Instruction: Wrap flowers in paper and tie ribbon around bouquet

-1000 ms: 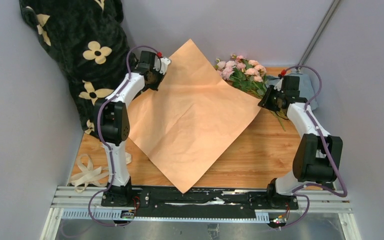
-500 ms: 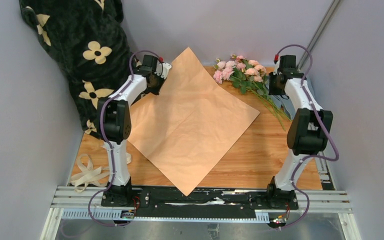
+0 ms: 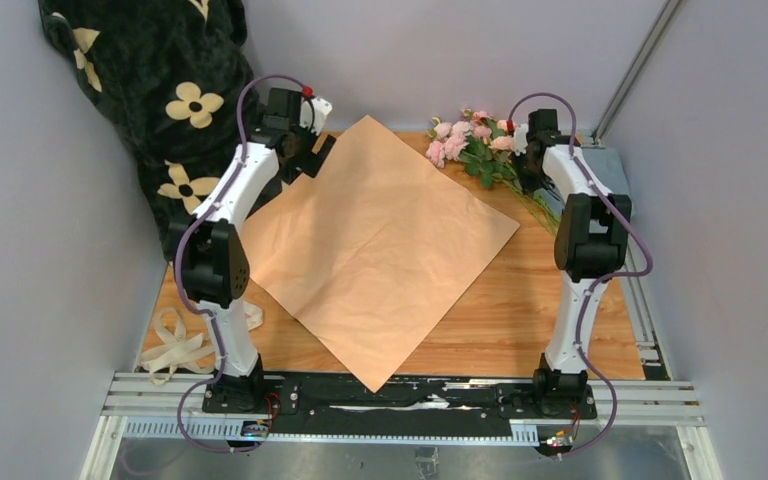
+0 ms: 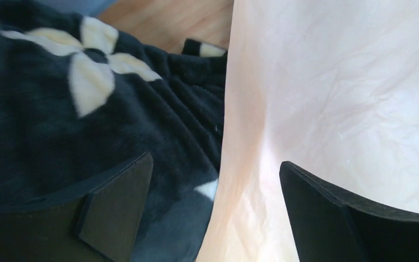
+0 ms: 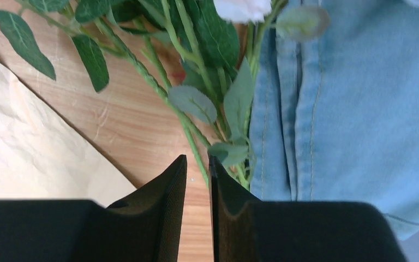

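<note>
Paper [image 3: 380,240]: peach-tan on the face that shows, plain, with faint creases.
Flowers [image 3: 470,140]: pale pink blooms, dark and mid-green leaves, thin green stems.
Ribbon [image 3: 175,345]: cream-beige, plain.
Blanket [image 3: 160,90]: black plush printed with large cream flowers, each with a dark centre.
Cloth [image 5: 349,109]: light blue denim with paler stitched seams.
Desk [image 3: 520,310]: light orange-brown wood with fine grain lines.
Arms [image 3: 245,185]: white shells with black joints and small red tips near the wrists.
Cables [image 3: 260,80]: dull purple.
Jaws: matt black.
Walls [image 3: 60,300]: pale lilac-grey, plain.
Rail [image 3: 660,410]: silver metal around a black plate.
</note>
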